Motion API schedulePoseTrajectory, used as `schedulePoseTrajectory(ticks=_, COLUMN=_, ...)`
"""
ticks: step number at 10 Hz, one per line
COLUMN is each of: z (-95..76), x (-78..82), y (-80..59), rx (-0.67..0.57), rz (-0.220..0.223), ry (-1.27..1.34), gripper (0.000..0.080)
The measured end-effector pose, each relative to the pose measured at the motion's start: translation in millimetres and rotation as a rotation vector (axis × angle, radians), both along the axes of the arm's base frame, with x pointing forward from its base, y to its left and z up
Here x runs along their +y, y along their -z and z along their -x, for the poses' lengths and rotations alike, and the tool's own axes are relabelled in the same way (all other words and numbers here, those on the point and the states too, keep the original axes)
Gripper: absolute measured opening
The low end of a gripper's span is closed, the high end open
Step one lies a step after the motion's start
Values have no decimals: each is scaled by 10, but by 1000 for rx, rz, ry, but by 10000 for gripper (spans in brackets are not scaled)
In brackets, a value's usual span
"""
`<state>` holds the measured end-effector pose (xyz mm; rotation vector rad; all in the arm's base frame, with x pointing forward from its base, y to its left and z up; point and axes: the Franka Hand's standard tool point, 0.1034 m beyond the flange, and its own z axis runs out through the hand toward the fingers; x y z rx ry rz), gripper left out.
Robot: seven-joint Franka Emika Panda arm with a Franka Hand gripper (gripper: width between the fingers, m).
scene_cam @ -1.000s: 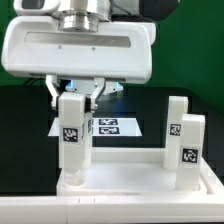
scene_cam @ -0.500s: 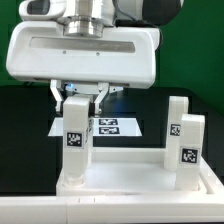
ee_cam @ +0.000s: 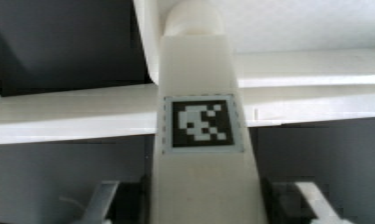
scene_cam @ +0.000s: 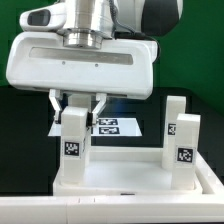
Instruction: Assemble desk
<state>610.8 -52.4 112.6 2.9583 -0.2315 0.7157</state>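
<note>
The white desk tabletop (scene_cam: 130, 182) lies rim up at the front. A tagged square leg (scene_cam: 73, 150) stands upright in its corner socket on the exterior view's left. My gripper (scene_cam: 76, 108) hangs tilted over that leg, fingers (scene_cam: 57, 104) straddling its top. In the wrist view the leg (ee_cam: 202, 90) runs up the middle, and between my fingertips (ee_cam: 106, 196), and my gripper (ee_cam: 205, 205) is closed on it and holds it. Two more legs (scene_cam: 187, 145) (scene_cam: 176, 118) stand upright on the exterior view's right.
The marker board (scene_cam: 112, 126) lies flat on the black table behind the tabletop, between the legs. The tabletop's rim (ee_cam: 68, 105) crosses the wrist view under the leg. The big white hand body hides the area behind the gripper.
The leg on the exterior view's left and my hand have both come lower. My jaws have stayed closed on the leg's sides.
</note>
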Motion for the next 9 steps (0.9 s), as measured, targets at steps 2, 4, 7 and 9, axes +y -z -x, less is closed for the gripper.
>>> schedulePoseTrajectory(ticks=2, z=0, x=0, y=1, rx=0, rz=0, ry=0, gripper=539)
schedulePoseTrajectory(ticks=4, z=5, x=-16, y=4, rx=13, rz=-5, ry=2, gripper=630)
schedulePoseTrajectory(ticks=7, z=15, x=-177, y=-146, rx=194, rz=-151, ry=67, gripper=649)
schedulePoseTrajectory(ticks=9, z=-2, x=-77, y=-154, rx=348, rz=-235, ry=87, gripper=649)
